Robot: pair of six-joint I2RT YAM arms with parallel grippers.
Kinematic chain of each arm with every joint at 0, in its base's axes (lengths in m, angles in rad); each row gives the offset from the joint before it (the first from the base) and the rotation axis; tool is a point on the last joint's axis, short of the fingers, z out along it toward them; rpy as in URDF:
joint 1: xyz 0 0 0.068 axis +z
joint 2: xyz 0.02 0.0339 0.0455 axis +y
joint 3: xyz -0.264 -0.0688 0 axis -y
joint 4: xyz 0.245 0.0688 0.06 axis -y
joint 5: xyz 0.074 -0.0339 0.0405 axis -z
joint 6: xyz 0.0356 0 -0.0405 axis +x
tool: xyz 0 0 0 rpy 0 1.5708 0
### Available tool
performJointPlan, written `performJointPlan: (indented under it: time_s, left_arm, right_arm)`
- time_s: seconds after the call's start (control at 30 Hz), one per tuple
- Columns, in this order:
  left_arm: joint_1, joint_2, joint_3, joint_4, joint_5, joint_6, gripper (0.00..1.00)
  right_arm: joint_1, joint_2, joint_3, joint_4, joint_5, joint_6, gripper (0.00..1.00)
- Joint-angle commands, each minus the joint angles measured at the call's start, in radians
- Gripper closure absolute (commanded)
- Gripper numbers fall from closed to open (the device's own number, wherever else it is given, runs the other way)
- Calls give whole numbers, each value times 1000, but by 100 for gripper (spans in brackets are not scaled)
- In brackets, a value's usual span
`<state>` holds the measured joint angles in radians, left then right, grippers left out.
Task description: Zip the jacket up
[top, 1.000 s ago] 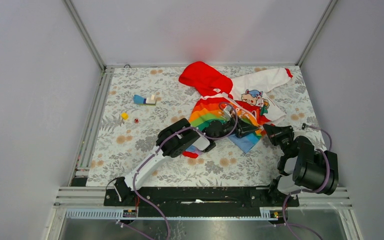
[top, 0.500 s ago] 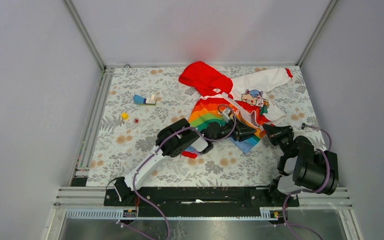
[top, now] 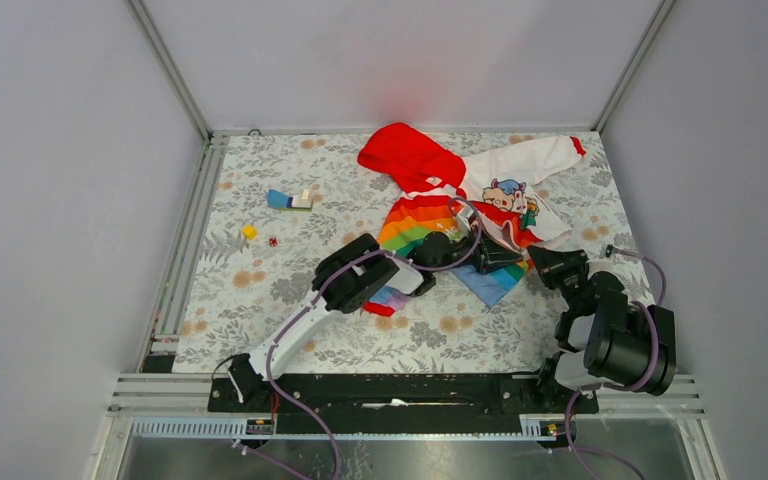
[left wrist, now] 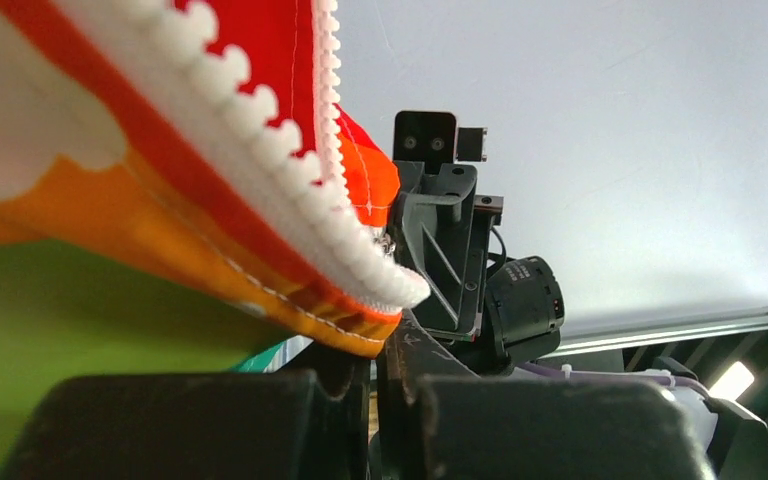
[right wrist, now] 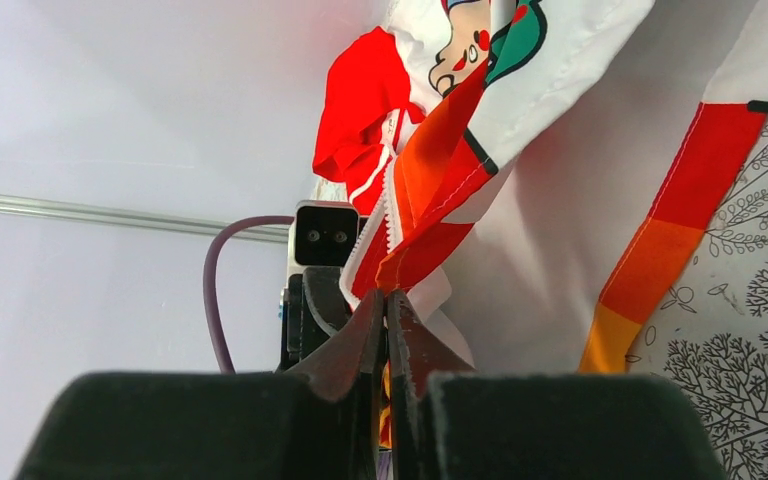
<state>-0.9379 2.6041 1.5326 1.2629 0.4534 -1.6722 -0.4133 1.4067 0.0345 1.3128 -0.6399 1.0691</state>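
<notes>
Pinching jacket [top: 407, 157]: left pincer [left wrist: 375, 372], right pincer [right wrist: 386, 302].

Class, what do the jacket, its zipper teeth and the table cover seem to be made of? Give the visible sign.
Jacket: thin printed fabric, matte; it folds softly and shows stitched seams.
Zipper teeth: probably white moulded plastic; chunky, rounded, slightly glossy.
Table cover: flat floral-printed sheet; whether cloth or vinyl is unclear.

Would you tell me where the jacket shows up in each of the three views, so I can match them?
Top external: jacket at the table's far centre-right.
Left wrist: upper left, its edge sloping down to centre.
Right wrist: top centre and right.
Shared landmark: white zipper teeth, in both wrist views.
</notes>
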Motion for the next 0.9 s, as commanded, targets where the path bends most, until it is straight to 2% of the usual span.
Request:
performJointPlan:
  time_s: [0.0,0.2,0.37,0.53,0.6,0.73,0.8,0.87]
  left_arm:
    - [-3,23,80,-4,90,-2,100]
    - [5,49,176,-107,213,66,100]
    - [17,54,212,-162,256,88,100]
    - [22,74,210,-38,228,22,100]
    - [23,61,186,-37,216,37,100]
    - [29,55,149,-54,195,84,100]
    - [30,72,159,-60,196,87,100]
    - [30,94,173,-38,193,66,100]
  right_arm:
    - [22,-17,6,2,-42,-26,100]
    - [35,-3,18,-7,-48,-31,100]
    - [72,36,42,8,-65,-33,100]
    - [93,-1,41,-86,-42,-76,100]
    - [93,-57,64,-210,-27,-110,100]
    - [95,-264,157,-687,107,-301,100]
    - [96,-307,188,-799,141,-329,100]
    - [97,-293,205,-837,128,-341,99]
